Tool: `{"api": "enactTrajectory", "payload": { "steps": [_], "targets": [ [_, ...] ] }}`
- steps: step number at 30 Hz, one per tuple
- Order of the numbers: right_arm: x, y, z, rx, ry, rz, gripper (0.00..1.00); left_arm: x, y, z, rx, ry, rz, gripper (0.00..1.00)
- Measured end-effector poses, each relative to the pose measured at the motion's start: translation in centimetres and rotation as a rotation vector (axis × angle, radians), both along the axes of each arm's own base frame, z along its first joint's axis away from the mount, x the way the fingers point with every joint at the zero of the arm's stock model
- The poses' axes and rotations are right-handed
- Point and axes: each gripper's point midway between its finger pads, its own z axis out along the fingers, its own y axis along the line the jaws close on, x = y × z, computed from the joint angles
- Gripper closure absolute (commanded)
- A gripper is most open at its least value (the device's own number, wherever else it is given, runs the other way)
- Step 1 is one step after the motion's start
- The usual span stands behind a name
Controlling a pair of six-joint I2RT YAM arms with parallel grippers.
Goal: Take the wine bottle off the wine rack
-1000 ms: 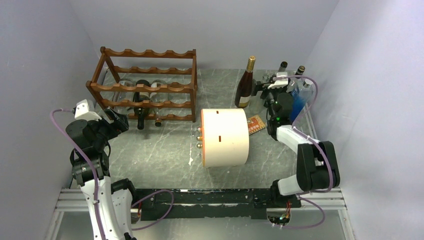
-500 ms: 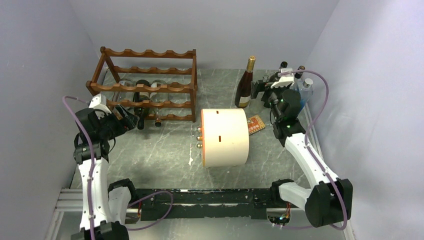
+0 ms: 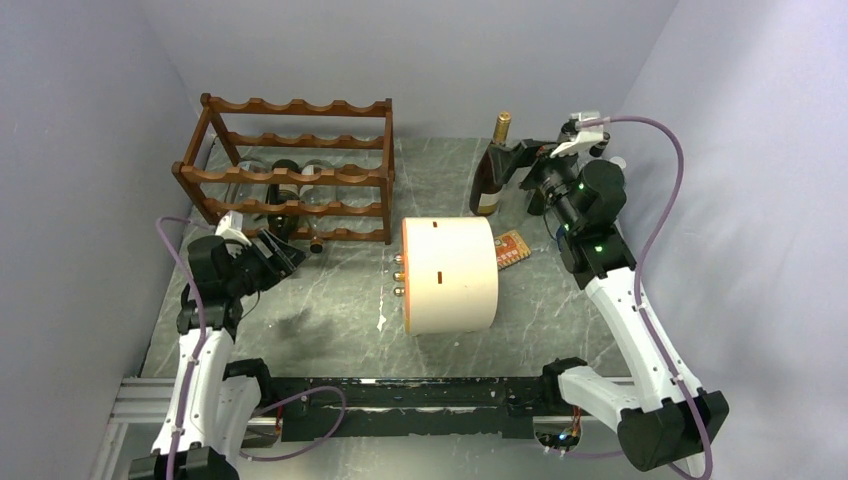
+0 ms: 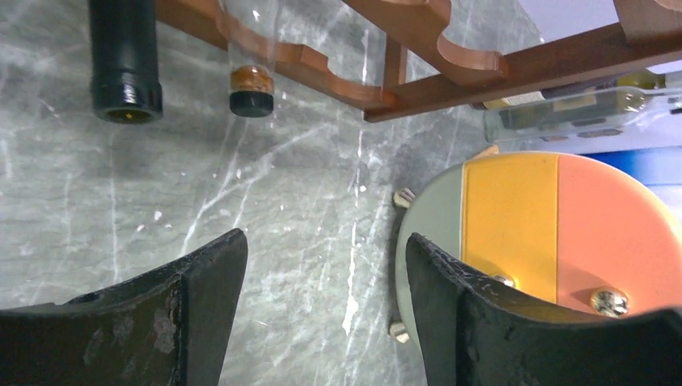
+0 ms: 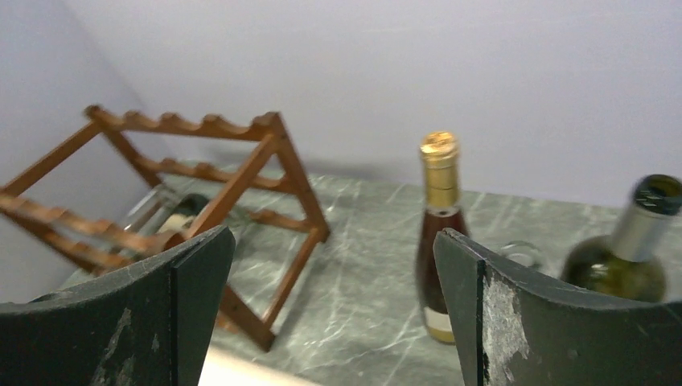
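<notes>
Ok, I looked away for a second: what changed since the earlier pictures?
The left gripper swung right along the wine rack, toward the dark bottle. The right gripper rose beside the gold-capped bottle. Both are open, holding nothing. Rack, bottles and cream cylinder stayed put.

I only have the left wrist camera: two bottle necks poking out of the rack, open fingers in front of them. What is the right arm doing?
Observer: The right gripper is open and empty, near an upright brown bottle with gold foil on its neck.
Operator: Any other bottle standing there?
Observer: Yes, a green bottle stands beside it.
Operator: And the top of the rack?
Observer: The rack has no bottle on its top tier; the wine bottles lie lower down.
</notes>
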Motion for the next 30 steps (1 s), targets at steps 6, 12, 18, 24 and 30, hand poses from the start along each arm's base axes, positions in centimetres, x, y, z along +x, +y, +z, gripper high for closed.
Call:
{"api": "enactTrajectory", "payload": {
  "steps": [6,12,18,24,30],
  "targets": [
    [-2.1,4.3,-0.7,-0.005,0.031,0.182,0.00,0.9,2.1,-0.1,0.102,-0.023,0.126,0.05],
    [-3.9,7.3,-1.7,-0.061,0.026,0.284,0.00,2.8,4.6,-1.4,0.188,-0.041,0.238,0.10],
    [-7.3,10.7,-3.3,-0.147,-0.007,0.401,0.00,4.3,4.7,-4.6,0.174,-0.044,0.240,0.10],
    [-9.1,12.2,-2.9,-0.197,-0.063,0.457,0.00,6.1,6.7,-5.7,0.107,-0.059,0.301,0.12],
    [-10.0,12.5,-2.8,-0.226,-0.098,0.475,0.00,7.5,5.5,-7.0,-0.016,-0.066,0.205,0.22]
  ]
}}
